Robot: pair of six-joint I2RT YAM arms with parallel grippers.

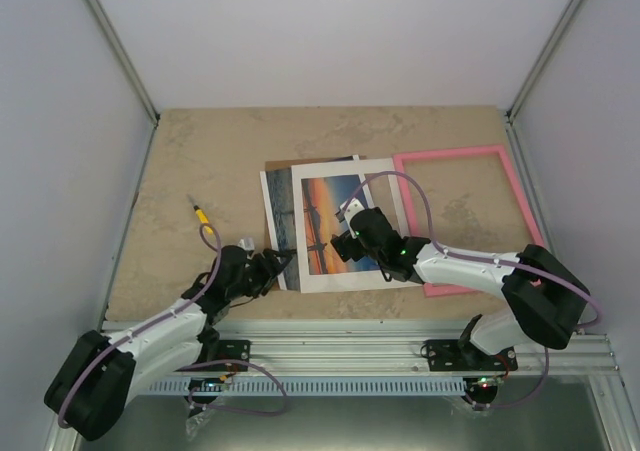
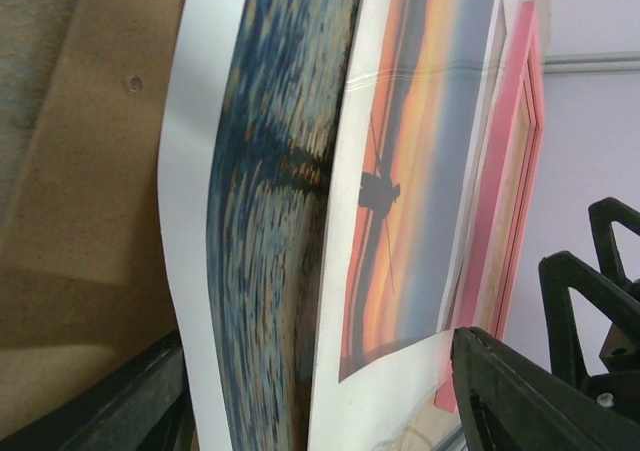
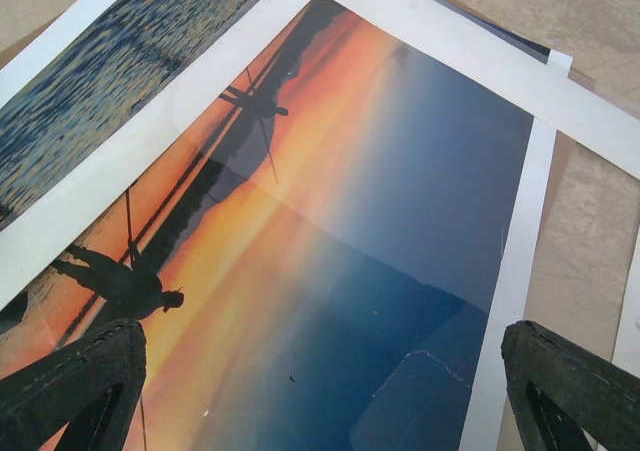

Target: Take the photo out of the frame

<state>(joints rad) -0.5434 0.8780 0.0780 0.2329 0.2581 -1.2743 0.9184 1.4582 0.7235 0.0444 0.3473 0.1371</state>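
The risk I see is at my left claw (image 1: 278, 264). It sits at the near left corner of the stack in the middle of the table (image 1: 180, 151), and the edges there lie almost on top of one another. The photo (image 1: 322, 216) sticks out to the left from under the mat (image 1: 330, 282), with the backing board (image 2: 80, 231) below both. If I pinch here I could take the mat along with the print, or catch only its white margin and crease it. A pull toward the left edge could then drag the whole stack instead of sliding the photo free. My left jaws stand apart, one on each side of those sheet edges, with clear gaps and nothing gripped. I cannot tell whether a finger brushes the paper. My right claw (image 1: 342, 233) is spread as wide as it goes and holds nothing. It hangs well above the mat's window, and its tips do not touch. If it presses down, it would pin the photo as well as the mat and the print could tear. The frame (image 1: 450, 152) lies empty by the table's right edge, just beside the stack.
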